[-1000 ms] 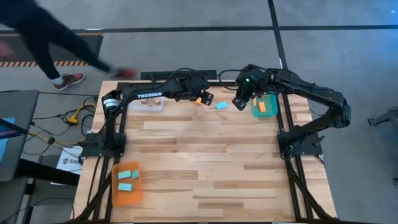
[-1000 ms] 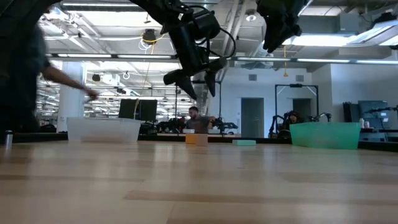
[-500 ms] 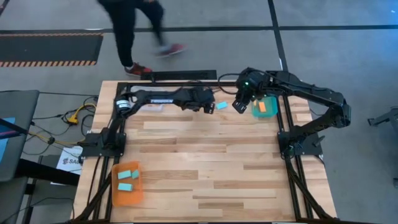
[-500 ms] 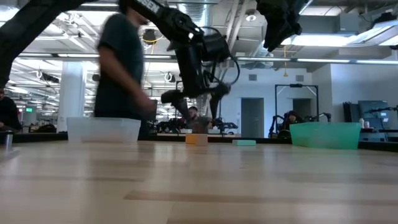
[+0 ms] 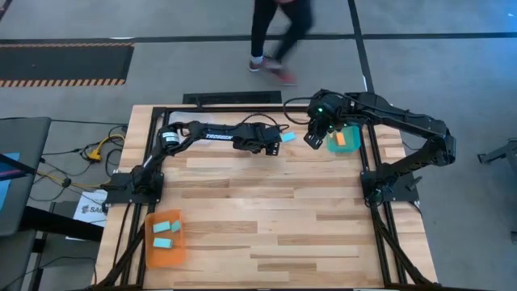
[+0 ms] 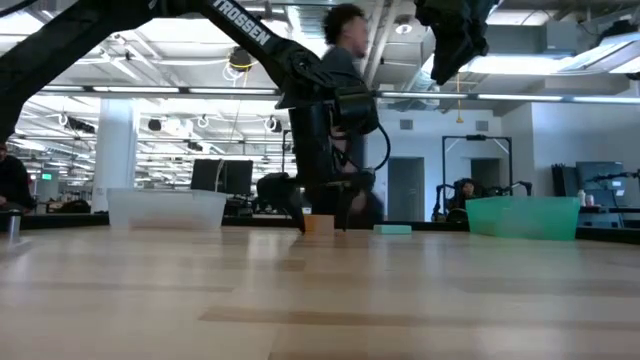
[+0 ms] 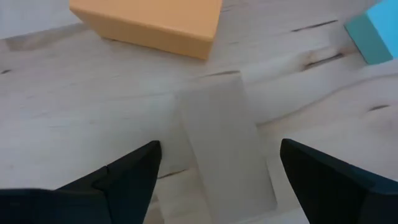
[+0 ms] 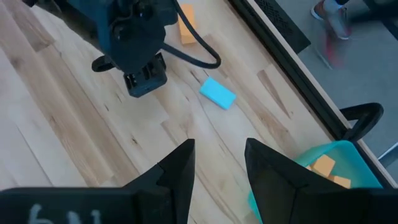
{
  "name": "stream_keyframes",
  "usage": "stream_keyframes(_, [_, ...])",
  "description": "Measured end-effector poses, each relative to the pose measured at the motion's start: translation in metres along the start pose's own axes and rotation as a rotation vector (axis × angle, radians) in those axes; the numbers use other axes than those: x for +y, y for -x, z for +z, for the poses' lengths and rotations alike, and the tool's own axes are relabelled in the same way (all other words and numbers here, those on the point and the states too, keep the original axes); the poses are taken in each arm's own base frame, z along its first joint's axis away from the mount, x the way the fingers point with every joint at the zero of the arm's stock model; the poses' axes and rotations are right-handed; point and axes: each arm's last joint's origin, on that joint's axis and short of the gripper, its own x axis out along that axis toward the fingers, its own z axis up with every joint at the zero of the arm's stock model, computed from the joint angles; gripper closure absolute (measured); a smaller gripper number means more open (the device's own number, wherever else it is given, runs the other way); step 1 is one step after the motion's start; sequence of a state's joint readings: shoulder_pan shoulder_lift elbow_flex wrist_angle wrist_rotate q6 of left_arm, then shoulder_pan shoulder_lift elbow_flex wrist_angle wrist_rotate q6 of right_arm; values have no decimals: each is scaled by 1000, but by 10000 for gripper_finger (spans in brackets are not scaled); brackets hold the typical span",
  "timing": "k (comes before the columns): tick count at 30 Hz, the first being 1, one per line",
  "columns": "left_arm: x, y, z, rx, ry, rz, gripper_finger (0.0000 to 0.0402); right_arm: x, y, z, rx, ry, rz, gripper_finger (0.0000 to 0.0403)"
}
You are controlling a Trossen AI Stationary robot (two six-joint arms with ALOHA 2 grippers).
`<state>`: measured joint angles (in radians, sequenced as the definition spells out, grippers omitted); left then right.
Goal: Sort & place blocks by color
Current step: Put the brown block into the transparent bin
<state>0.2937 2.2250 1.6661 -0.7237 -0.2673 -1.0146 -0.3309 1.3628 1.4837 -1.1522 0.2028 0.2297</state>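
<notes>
Three light blue blocks [image 5: 165, 234] are being kept in the near orange tray [image 5: 150, 252]. Farther off, the orange block [image 7: 149, 25] is being approached by the spread left end effector [image 7: 214, 171]. A loose light blue block [image 5: 287, 137] is being left unsorted beside it. Above the teal tray [image 5: 350, 148] holding orange blocks [image 5: 340, 139], the spread, empty right end effector [image 8: 217, 168] is being held.

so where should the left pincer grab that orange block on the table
Across its two long side faces, coming straight down. The orange block lies flat on the wood table, alone, with the light blue block well apart from it. The left pincer is open, low over the table, just short of it.
</notes>
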Motion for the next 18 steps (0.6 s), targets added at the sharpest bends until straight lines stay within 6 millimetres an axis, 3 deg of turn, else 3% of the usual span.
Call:
stream_keyframes(4, [0,0,0,-17,-5,10,95,0,0,0,0,4,0,240])
stream_keyframes(7, [1,0,0,-8,-10,9,136,0,0,0,0,18,0,240])
stream_keyframes(14, [2,13,4,-38,-82,14,302,0,0,0,-1,20,-1,240])
stream_keyframes(18, [7,37,11,-81,-90,23,303,0,0,0,-4,20,-1,240])
